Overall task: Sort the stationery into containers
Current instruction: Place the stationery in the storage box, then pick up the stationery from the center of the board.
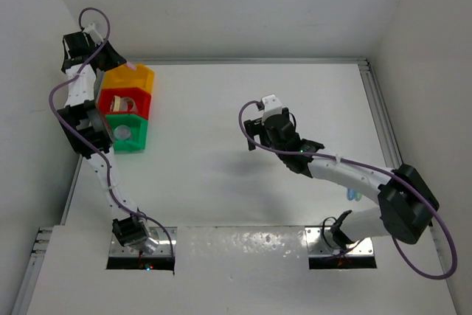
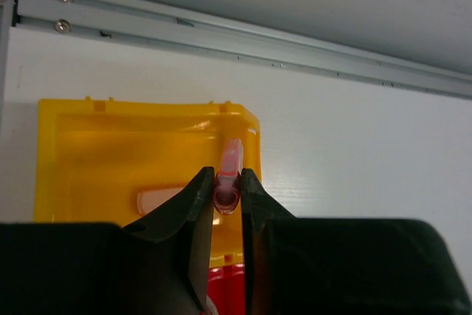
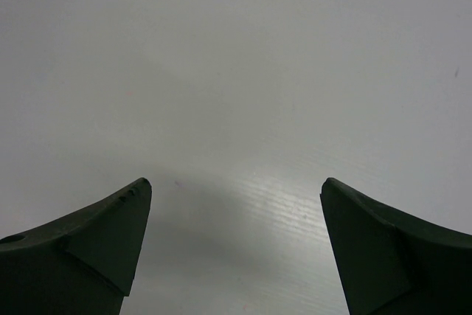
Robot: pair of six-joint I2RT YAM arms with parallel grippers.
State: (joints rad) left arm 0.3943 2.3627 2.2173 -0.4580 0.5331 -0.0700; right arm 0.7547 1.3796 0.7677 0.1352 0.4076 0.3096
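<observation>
Clenching left gripper (image 2: 226, 175) on short pastel pink stick (image 2: 232, 154) over yellow open-fronted plastic bin (image 2: 74, 112), another pink stick (image 2: 158, 199) lying beneath; holding right gripper (image 3: 236, 182) splayed above white table (image 3: 236, 49).

- The yellow bin (image 1: 131, 79), red bin (image 1: 127, 101) and green bin (image 1: 129, 136) stand touching in a row at the counter's (image 1: 221, 182) left edge; the left arm (image 1: 82, 119) crowds their left side.
- Bare counter spreads from the bins' right side to the right pincer (image 3: 236, 186), whose wide jaws frame bare counter.

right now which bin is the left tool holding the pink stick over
The yellow bin, farthest in the row, under the left tool; the red bin and green bin lie nearer.
</observation>
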